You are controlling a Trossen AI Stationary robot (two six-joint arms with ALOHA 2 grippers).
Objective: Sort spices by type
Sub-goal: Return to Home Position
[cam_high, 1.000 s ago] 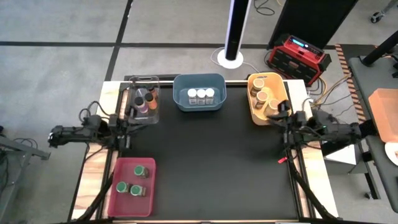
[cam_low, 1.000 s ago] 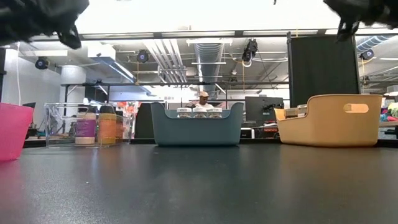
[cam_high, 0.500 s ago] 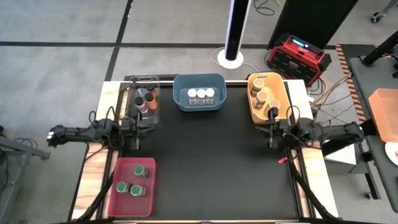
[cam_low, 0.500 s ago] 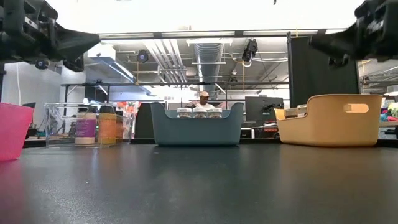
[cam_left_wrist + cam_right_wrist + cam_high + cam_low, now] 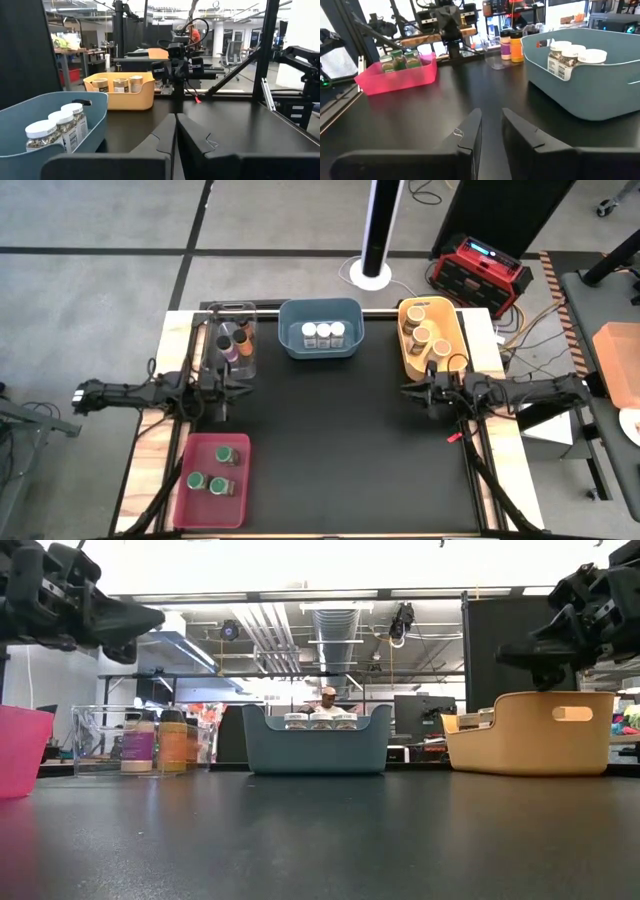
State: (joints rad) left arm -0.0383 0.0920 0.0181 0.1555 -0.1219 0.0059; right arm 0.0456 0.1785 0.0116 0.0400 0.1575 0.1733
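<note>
The spice jars are sitting sorted in 4 bins around the black surface [image 5: 340, 450]. 3 white-lidded jars [image 5: 322, 332] are standing in a row in the blue bin [image 5: 320, 305] at the middle of the far edge. Tan-lidded jars [image 5: 420, 333] are filling the yellow bin [image 5: 430, 302] at the far right corner. Orange and purple jars [image 5: 235, 340] are standing in the clear bin [image 5: 232, 370] at the far left corner. 3 green-lidded jars [image 5: 215, 475] are resting in the red bin [image 5: 238, 505] near the front left corner.

The left pincer [image 5: 228, 392] is hanging above the surface's left side, between the clear bin and the red bin and pointing inward. Its wrist view is showing its fingers [image 5: 162, 135] pressed nearly together and holding nothing.

The right pincer [image 5: 408, 390] is hanging just in front of the yellow bin and pointing inward toward the left arm. Its fingers [image 5: 470, 130] are standing a narrow gap apart, with nothing between them.
</note>
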